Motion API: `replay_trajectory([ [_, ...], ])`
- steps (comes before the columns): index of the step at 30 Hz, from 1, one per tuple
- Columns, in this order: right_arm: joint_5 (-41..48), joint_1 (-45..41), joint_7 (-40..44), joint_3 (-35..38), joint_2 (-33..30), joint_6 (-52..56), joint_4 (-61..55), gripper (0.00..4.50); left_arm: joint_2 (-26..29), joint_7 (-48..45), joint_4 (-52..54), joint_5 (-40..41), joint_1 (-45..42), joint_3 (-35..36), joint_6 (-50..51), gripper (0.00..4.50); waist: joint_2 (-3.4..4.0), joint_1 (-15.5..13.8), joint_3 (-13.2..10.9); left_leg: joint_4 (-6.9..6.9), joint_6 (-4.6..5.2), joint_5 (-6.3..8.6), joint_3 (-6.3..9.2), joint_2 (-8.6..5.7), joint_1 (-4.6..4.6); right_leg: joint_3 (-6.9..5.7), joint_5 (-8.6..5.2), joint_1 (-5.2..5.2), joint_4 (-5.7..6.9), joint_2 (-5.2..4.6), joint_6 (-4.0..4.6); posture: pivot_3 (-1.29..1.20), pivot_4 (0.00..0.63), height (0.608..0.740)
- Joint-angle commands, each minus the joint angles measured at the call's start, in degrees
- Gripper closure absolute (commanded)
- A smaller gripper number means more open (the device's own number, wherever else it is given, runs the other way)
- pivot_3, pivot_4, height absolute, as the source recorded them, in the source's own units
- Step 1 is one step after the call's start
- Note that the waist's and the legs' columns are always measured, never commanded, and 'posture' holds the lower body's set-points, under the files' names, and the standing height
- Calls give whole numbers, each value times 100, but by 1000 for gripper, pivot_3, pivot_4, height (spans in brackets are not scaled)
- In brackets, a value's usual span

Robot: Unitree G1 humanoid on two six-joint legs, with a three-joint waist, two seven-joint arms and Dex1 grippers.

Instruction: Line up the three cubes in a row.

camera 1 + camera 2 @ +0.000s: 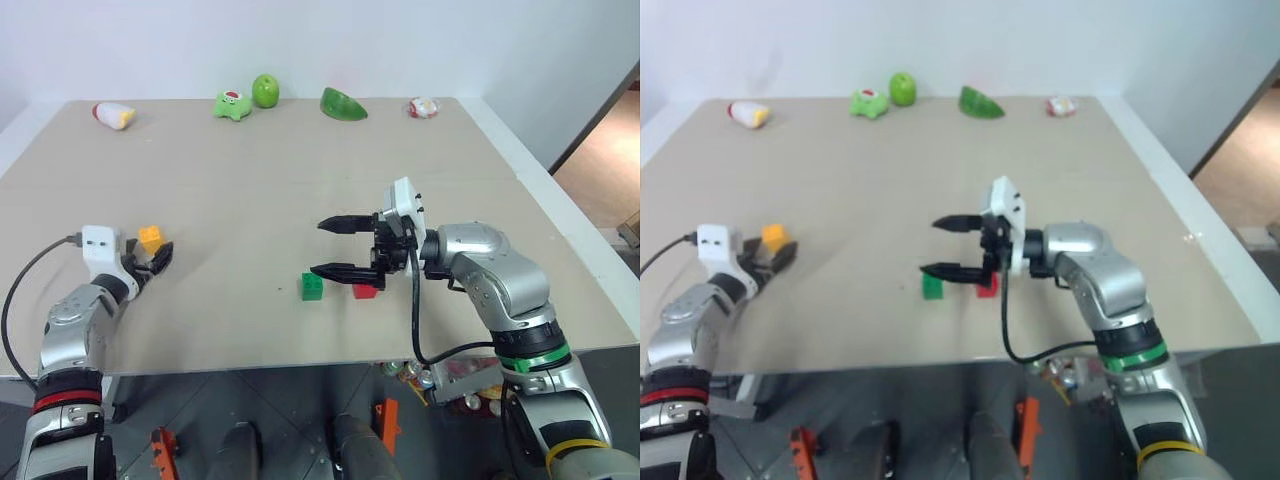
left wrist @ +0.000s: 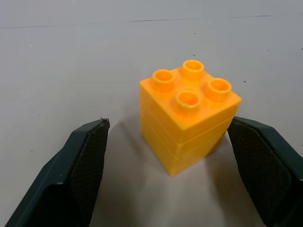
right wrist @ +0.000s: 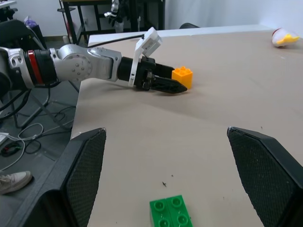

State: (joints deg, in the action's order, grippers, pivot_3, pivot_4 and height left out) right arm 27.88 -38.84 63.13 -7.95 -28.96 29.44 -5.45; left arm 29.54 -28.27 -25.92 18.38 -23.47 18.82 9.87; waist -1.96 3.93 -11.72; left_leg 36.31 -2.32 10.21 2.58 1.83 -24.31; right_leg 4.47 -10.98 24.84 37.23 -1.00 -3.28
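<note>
Though spread wide, left gripper (image 2: 168, 156) astride orange-yellow cube (image 2: 188, 116), fingers apart.

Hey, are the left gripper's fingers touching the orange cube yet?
Apart. In the left wrist view the orange cube stands on the table between the fingers, with bare table visible beside one finger and a narrow gap at the other.

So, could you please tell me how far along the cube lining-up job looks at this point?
Done: the green studded plastic cube and red studded plastic cube sit near each other. In hand: the open left gripper straddles the orange-yellow studded plastic cube, not gripping it. Left: bring it across to join them. The right gripper hangs open.
</note>
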Motion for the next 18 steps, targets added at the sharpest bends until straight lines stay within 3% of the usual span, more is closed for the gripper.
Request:
replay_trajectory([
  [1,87,-161,-115,158,96,-64,-127,237,-70,52,160,-5,-113,-54,10,497,0,-6,0,0,-2,-2,0,0,0,0,1,0,0,0,1,0,150,733],
  [9,84,-267,-215,168,241,-78,-28,237,-164,28,350,-21,-65,-154,70,497,0,-82,0,0,-9,-7,-1,-3,0,0,3,-1,-2,-4,-1,0,150,733],
  [10,80,-269,-210,166,242,-81,-20,237,-173,2,379,-12,-66,-165,60,1026,0,-106,0,0,-9,-7,0,-3,0,0,3,-1,-2,-4,-1,0,150,733],
  [15,59,-275,-194,157,242,-104,27,237,-164,-43,482,-35,-101,-252,104,2709,0,-123,0,-1,-9,-7,0,-3,-2,0,2,0,-3,-4,-1,0,150,733],
  [17,52,-280,-193,152,245,-116,47,237,-134,-13,452,-42,-150,-257,126,3244,0,-123,0,-1,-9,-7,-1,-3,-2,0,2,0,-4,-4,-1,0,150,733],
  [18,48,-283,-194,149,247,-122,55,237,-116,-7,436,-46,-171,-254,136,3245,0,-123,0,-1,-9,-7,0,-3,-2,0,2,0,-4,-3,-1,0,150,733],
])
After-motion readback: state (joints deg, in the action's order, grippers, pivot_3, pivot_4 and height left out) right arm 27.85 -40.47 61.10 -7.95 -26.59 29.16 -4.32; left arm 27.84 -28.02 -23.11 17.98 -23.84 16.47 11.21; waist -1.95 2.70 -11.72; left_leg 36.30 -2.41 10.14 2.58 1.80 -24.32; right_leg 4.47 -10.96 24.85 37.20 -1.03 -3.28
